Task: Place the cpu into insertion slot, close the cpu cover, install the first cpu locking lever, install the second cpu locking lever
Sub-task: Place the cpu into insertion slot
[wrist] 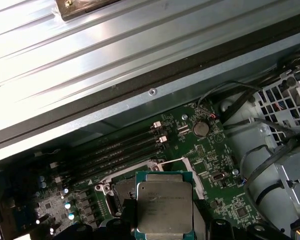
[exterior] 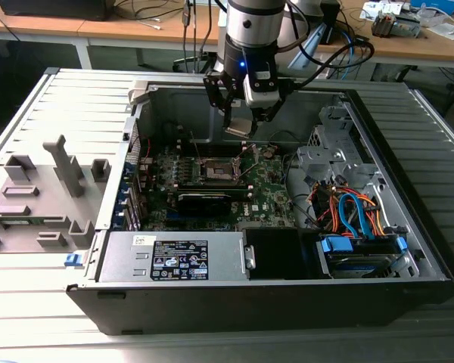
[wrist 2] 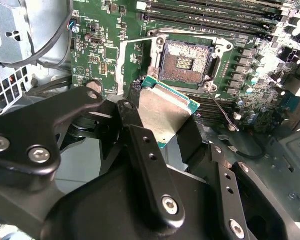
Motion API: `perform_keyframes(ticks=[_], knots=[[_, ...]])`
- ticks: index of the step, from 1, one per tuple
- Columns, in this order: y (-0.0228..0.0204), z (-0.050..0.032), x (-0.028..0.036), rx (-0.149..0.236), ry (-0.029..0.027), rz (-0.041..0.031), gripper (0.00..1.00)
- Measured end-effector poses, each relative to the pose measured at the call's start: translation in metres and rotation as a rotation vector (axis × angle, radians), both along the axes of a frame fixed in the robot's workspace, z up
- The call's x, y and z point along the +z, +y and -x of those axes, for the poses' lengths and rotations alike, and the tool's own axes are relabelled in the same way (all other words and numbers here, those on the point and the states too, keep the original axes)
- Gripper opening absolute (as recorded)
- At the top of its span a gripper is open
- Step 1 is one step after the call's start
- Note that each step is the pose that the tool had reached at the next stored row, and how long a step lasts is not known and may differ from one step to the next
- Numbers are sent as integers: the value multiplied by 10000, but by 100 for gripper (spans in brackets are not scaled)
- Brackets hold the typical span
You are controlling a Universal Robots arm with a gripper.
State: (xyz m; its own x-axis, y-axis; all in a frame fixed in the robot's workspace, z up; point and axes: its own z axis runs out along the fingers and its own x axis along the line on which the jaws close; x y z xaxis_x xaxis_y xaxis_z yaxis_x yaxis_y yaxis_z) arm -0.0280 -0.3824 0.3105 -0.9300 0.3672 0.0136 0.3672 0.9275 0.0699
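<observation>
My gripper (exterior: 244,113) hangs inside the open computer case, shut on the cpu (exterior: 238,127), a small square chip with a silvery top and green edge. Both wrist views show the cpu (wrist 2: 165,111) (wrist: 164,206) gripped by its opposite edges between dark fingers (wrist 2: 136,131). It is held tilted, above and a little off the insertion slot (wrist 2: 186,61), whose dark square socket lies bare in the green board. The slot (exterior: 216,169) lies below the gripper, toward the exterior view's left. The cpu cover (wrist 2: 122,65) is swung open beside the socket.
A long black card (exterior: 204,201) lies just in front of the slot. Memory slots (wrist: 125,150) run beside it. A silver power supply (exterior: 174,259) sits at the front, and a drive cage with coloured cables (exterior: 352,215) is at the exterior view's right. Case walls (exterior: 181,113) enclose the board.
</observation>
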Motion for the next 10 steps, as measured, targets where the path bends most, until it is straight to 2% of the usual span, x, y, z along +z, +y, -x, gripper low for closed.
perform_keyframes(ticks=[10], knots=[[0,0,-15,-91,0,23,54]])
